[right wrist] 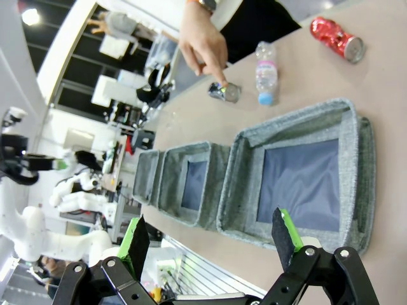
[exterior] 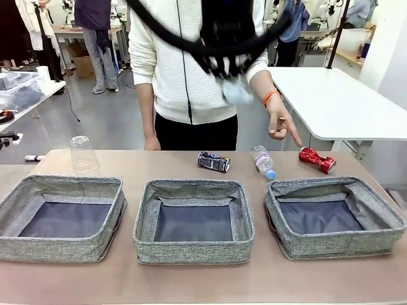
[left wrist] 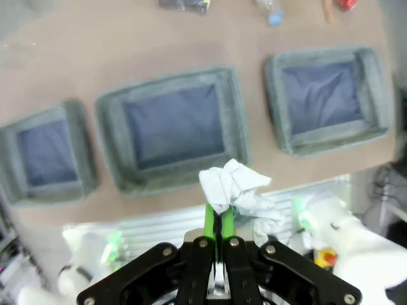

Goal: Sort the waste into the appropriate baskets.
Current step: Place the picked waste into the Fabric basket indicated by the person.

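My left gripper (left wrist: 218, 213) is shut on a crumpled white paper wad (left wrist: 235, 190). It hangs high over the table, with the wad (exterior: 238, 93) under the left gripper (exterior: 227, 71) in front of the person. Three grey woven baskets sit in a row: left (exterior: 13, 197), middle (exterior: 144, 213), right (exterior: 381, 216). Behind them lie an upturned clear cup (exterior: 84, 154), a dark printed can (exterior: 213, 162), a bottle (exterior: 263, 161) and a red can (exterior: 317, 159). My right gripper (right wrist: 210, 235) is open and holds nothing, out of the front view.
The person's hand (exterior: 280, 124) points a finger down between the bottle and the red can. All three baskets show bare dark bottoms. A white table (exterior: 343, 101) stands behind on the right.
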Motion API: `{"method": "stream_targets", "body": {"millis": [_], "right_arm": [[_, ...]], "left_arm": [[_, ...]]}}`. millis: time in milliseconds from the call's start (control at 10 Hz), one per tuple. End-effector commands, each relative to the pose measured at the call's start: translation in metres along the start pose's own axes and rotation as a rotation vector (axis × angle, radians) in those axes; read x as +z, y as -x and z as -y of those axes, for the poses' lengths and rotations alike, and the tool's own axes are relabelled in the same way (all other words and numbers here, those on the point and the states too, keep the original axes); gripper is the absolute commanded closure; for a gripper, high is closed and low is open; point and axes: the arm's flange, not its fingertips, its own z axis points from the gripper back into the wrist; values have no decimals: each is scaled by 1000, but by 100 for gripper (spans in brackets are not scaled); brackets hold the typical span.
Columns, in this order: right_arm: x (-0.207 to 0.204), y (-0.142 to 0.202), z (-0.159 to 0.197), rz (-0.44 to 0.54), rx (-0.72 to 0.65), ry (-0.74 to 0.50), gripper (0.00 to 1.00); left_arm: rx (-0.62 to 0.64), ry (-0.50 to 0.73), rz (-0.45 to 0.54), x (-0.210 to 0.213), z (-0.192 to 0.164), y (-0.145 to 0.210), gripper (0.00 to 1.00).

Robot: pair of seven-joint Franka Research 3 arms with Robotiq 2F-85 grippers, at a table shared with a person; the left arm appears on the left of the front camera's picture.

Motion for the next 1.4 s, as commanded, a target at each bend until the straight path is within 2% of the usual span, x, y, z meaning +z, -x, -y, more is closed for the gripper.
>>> {"method": "stream_targets", "body": {"millis": [0,300,500,600,700,800,1100,1300], "right_arm": [[0,-3,0,15,24,-19,0],[0,0,0,0,0,0,0],[88,-19,2,218,41,19,0],[114,-20,12,226,43,20,0],[122,-20,21,251,17,16,0],[89,-10,-2,188,7,40,0],[89,-10,-2,188,7,40,0],[89,-10,-2,188,7,40,0]], "left_arm": [[-116,172,63,-90,-38,33,99],[-278,298,33,-165,1,-3,99],[-322,322,42,-200,37,-21,99],[-317,352,21,-214,54,-28,99],[-308,365,12,-223,65,-31,99],[-302,383,14,-232,74,-31,99],[-342,380,-18,-263,103,-31,99],[-353,394,-24,-264,104,-33,99]]}}
